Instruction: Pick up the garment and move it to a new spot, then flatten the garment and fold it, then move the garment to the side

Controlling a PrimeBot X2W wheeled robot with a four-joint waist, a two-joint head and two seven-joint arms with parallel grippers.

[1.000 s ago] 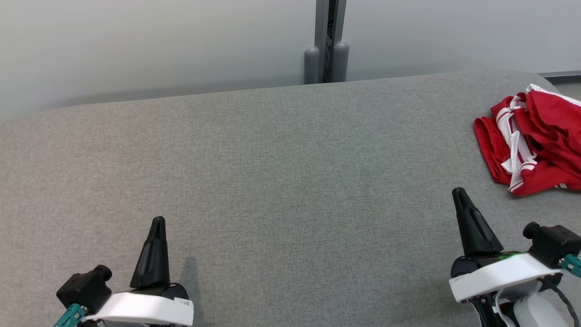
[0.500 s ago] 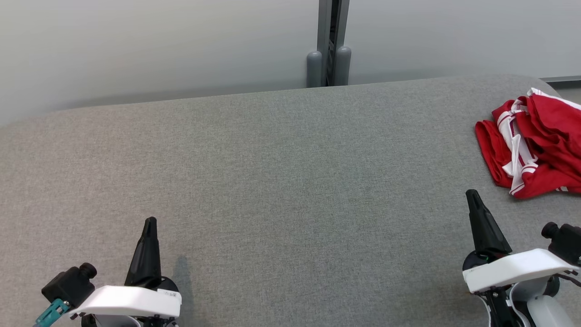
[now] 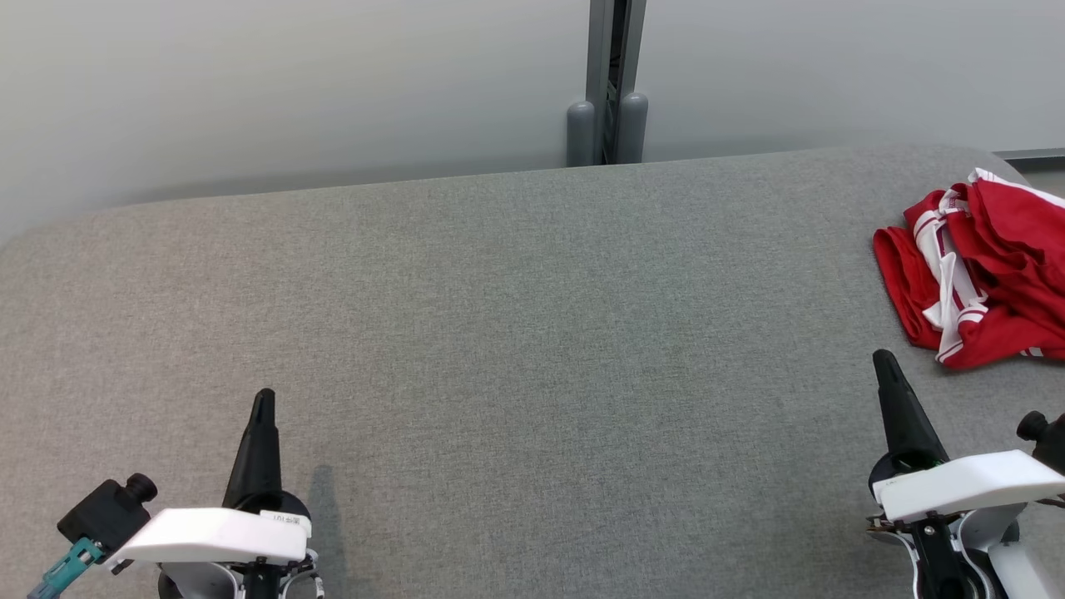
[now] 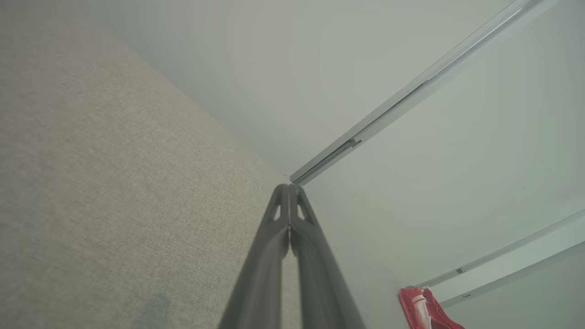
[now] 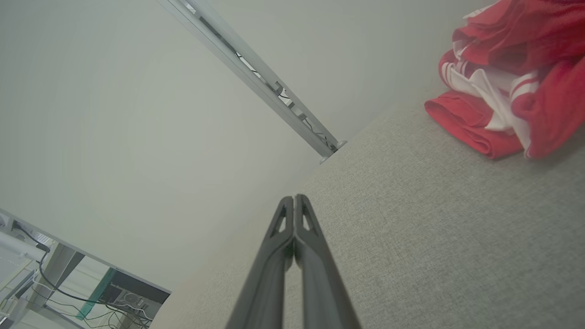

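The garment [image 3: 986,274] is a crumpled red piece with white stripes, heaped at the far right of the grey fabric table [image 3: 516,333]. It also appears in the right wrist view, the garment [image 5: 512,82] at the upper right, and as a red sliver, the garment [image 4: 427,310], at the bottom of the left wrist view. My right gripper [image 3: 884,362] hovers just below and left of the heap, shut and empty, apart from the cloth. My left gripper [image 3: 264,399] stands shut and empty at the lower left, far from it.
A pale partition wall [image 3: 291,83] runs behind the table, with a grey metal post [image 3: 611,83] at its middle. The table's rounded far right corner lies just beyond the garment. Desk legs and cables [image 5: 55,283] show in the right wrist view.
The head view has tilted, so the table's far edge sits lower in the picture. Both grippers have slid outward in it. The garment lies as before.
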